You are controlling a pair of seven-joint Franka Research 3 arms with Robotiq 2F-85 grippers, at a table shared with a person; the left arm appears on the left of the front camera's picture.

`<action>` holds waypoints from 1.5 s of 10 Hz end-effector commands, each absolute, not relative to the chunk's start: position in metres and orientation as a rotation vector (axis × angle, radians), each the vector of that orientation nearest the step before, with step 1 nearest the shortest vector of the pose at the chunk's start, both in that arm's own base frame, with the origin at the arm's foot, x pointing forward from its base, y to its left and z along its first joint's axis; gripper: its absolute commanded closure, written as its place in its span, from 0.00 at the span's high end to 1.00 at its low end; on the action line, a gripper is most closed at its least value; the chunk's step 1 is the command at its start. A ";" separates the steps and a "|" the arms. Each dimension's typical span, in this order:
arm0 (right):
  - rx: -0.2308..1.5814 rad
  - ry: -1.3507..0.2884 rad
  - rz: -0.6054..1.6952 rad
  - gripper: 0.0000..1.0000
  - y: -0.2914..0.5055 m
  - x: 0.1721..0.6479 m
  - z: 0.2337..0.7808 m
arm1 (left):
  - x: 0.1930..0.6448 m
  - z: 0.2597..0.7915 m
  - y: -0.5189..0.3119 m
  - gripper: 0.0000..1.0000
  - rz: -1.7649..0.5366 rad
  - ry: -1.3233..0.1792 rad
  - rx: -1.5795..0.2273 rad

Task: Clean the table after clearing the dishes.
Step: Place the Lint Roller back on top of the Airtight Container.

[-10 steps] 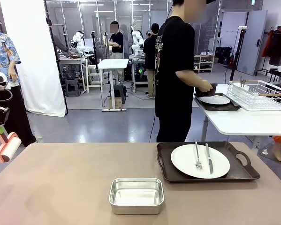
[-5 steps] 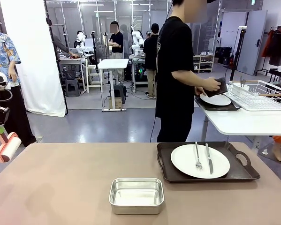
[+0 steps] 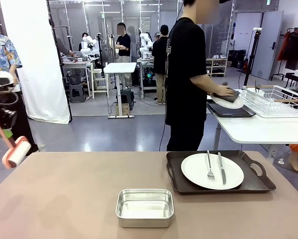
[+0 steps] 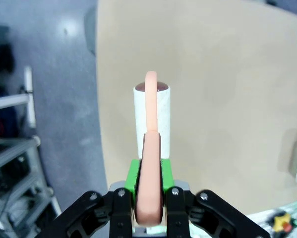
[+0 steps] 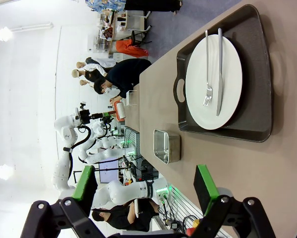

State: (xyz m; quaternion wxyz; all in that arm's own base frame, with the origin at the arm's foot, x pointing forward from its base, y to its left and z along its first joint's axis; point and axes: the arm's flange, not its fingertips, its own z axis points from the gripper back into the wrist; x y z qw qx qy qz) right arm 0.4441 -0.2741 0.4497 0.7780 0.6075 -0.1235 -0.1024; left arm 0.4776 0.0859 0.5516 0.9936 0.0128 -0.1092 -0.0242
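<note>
Front view: worktop (image 3: pixel 64 199) is carrying a dark tray (image 3: pixel 178 185) at right-centre, with a white plate (image 3: pixel 193 172) sitting on it. Steel pan (image 3: pixel 120 209) is sitting nearer, left of the tray, apart from it. Left end effector (image 4: pixel 149 173) is clamping a pink-handled lint roller (image 4: pixel 140 119), hanging over the worktop's left edge. Right end effector (image 5: pixel 146 186) is gaping wide, holding nothing. Fork (image 3: pixel 209 167) and knife (image 3: pixel 221 169) are lying side by side on the plate.

Left arm (image 3: pixel 0 80): white rounded shell; black cable (image 3: pixel 9 97) looped beneath it.
Left gripper (image 4: pixel 149 171): black linkage body, silver screw heads (image 4: pixel 174 191) at the joints, bright green pads (image 4: pixel 132 177).
Right gripper (image 5: pixel 144 184): matching black frame, round pivots along the links, two flat green pads, wedge-shaped.
</note>
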 end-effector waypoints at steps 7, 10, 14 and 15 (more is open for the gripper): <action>1.314 -0.271 -0.218 1.00 -0.273 0.443 0.452 | 0.431 0.628 -0.135 0.21 -0.937 -0.237 0.117; 1.314 -0.271 -0.218 1.00 -0.273 0.443 0.452 | 0.397 0.604 -0.223 0.21 -1.295 -0.261 0.095; 1.314 -0.271 -0.218 1.00 -0.273 0.443 0.452 | 0.371 0.577 -0.316 0.21 -1.581 -0.243 0.042; 1.314 -0.271 -0.218 1.00 -0.273 0.443 0.452 | 0.364 0.573 -0.334 0.21 -1.642 -0.242 0.048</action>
